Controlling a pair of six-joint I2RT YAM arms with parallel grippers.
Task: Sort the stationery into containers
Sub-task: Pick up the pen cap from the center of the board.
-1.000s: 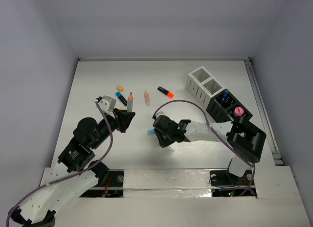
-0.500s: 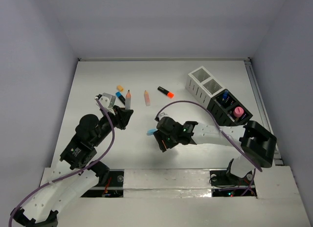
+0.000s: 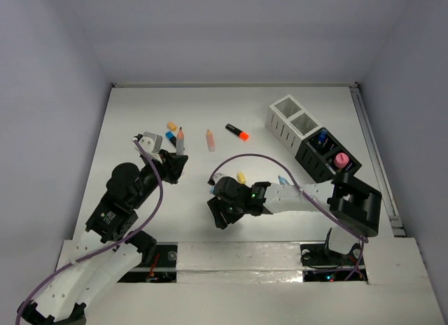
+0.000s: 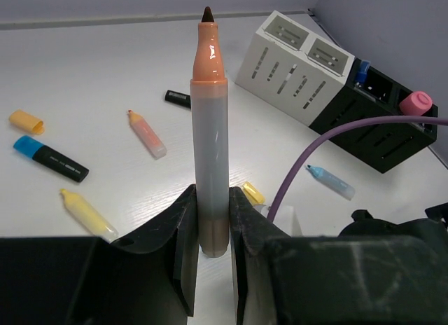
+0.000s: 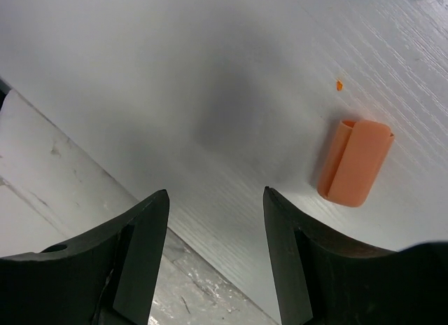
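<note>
my left pincer (image 4: 213, 227) clamps a grey, peach-tipped marker (image 4: 210, 129) upright. my right pincer (image 5: 215, 199) gapes wide above the surface (image 5: 210, 73), an orange cap (image 5: 355, 162) nearby.

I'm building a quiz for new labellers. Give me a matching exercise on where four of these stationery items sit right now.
Items
1. grey marker
2. pink cylinder
3. orange cap
4. pale blue marker

Places
A. standing in a black container
B. lying on the table, off to the side of the open right hand
C. clamped upright in the left hand
D. lying on the table in front of the black containers

Pairs: 1-C, 2-A, 3-B, 4-D
</note>
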